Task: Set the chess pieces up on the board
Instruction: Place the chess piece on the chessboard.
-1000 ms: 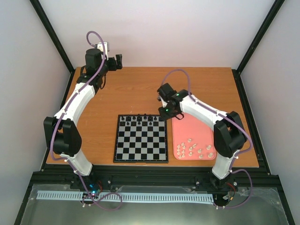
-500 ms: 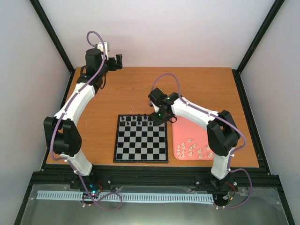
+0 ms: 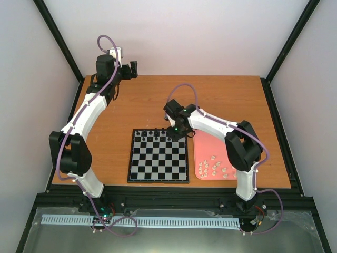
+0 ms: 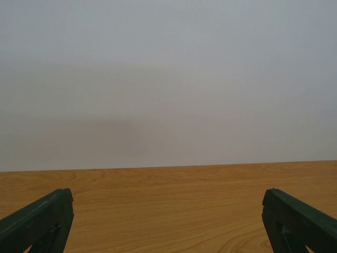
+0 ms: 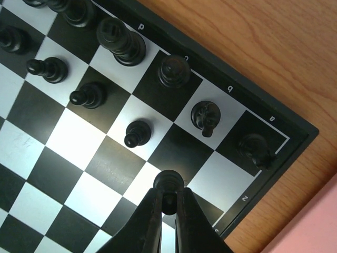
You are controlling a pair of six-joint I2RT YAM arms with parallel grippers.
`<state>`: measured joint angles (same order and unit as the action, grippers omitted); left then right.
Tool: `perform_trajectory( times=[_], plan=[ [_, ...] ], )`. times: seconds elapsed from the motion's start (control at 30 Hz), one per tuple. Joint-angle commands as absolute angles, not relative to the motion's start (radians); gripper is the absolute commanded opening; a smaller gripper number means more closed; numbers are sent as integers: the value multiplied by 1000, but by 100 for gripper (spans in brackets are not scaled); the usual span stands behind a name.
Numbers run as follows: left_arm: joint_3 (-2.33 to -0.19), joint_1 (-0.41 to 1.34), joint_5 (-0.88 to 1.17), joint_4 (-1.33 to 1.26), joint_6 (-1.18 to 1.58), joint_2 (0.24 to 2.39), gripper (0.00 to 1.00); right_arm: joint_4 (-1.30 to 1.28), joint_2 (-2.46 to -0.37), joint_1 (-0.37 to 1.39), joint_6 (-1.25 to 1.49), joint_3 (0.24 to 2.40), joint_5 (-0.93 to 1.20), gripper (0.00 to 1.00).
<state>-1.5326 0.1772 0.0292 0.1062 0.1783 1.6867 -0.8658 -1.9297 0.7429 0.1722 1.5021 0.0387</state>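
Observation:
The board (image 3: pixel 158 164) lies mid-table with black chess pieces (image 3: pixel 155 134) along its far edge. My right gripper (image 3: pixel 177 133) hangs over the board's far right corner. In the right wrist view the right gripper (image 5: pixel 168 203) is shut on a black pawn (image 5: pixel 168 182), held just above the second rank near the corner. Beside it stand a pawn (image 5: pixel 138 133), a knight (image 5: pixel 205 116), a rook (image 5: pixel 255 148) and a bishop (image 5: pixel 174 71). My left gripper (image 3: pixel 134 69) is raised at the table's far left; its fingers (image 4: pixel 37 219) stand wide apart and hold nothing.
A pink tray (image 3: pixel 210 145) lies right of the board, with several cream-white pieces (image 3: pixel 218 168) at its near end. Its edge (image 5: pixel 316 232) shows in the right wrist view. The left wrist camera faces the back wall over bare wood (image 4: pixel 168 200).
The right arm has swung left from the pink tray's far end to the board's far right corner, carrying the pawn. The left arm has not moved.

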Motion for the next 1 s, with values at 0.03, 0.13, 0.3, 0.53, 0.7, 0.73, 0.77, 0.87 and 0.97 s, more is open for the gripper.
perform_trajectory(
  times=[0.03,0.13,0.3,0.53,0.7,0.73,0.77,0.87,0.97],
  plan=[
    [-1583,184,25,108,170,1701,100,-867,-1979,753,161,1546,37,8],
    [-1582,184,21,107,170,1700,100,-873,-1991,753,160,1555,29,8],
    [-1582,184,18,107,170,1700,100,-874,-1999,753,153,1561,29,8],
    [-1581,184,23,108,173,1700,100,-872,-2017,753,152,1556,23,8],
    [-1582,184,24,107,173,1701,100,-870,-2020,753,150,1553,25,8],
    [-1582,184,25,108,173,1700,100,-871,-2023,753,149,1553,23,8],
    [-1582,184,23,109,174,1701,100,-870,-2026,753,149,1553,20,9],
    [-1580,184,23,106,173,1697,100,-866,-2031,752,151,1553,7,9],
    [-1581,185,23,107,172,1700,100,-864,-2037,752,152,1554,0,9]
  ],
)
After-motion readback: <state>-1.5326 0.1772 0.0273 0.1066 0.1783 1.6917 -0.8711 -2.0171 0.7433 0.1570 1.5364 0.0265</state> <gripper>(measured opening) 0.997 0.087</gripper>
